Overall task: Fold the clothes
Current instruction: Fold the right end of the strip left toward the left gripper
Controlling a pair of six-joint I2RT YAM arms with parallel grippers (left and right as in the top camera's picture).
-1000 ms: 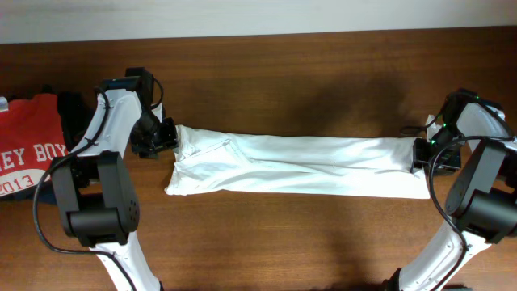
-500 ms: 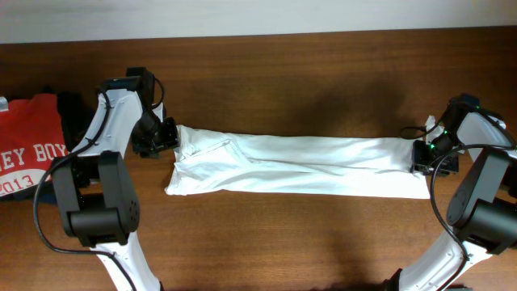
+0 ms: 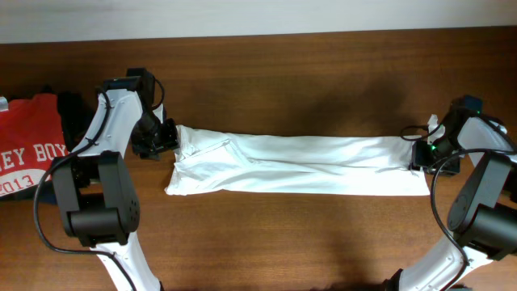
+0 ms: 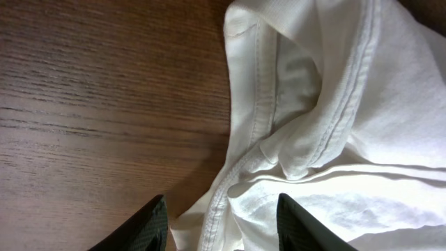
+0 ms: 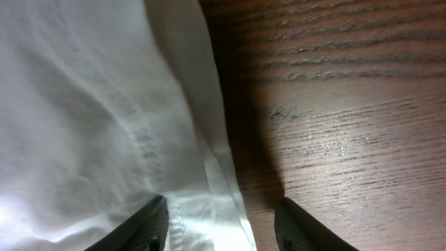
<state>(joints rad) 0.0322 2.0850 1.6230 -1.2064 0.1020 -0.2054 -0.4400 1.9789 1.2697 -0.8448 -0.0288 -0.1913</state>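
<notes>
Currently, the white T-shirt (image 3: 299,164) lies as a long, narrow band across the middle of the table (image 3: 283,234), running from near the left edge to near the right edge.

Change over the last second: the right arm's wrist has shifted slightly toward the near edge. The left arm and the cloth have not moved. No new fold has been made in that time. The right side is probably re-seating on its end of the cloth.

Left gripper (image 3: 166,139): at the band's left end. The wrist view shows its fingers (image 4: 155,222) apart, with a stitched hem lying in the gap and not pinched.

Right gripper (image 3: 416,153): at the band's right end. Its fingers (image 5: 150,222) are also apart, straddling the hem edge, with bare wood just beside it.

Task status: the lengthwise narrowing appears done, and the end-to-end fold is not yet done.

Containers: none are in view. A red T-shirt (image 3: 28,158) lies on top of something dark at the left edge, well apart from the white one.
</notes>
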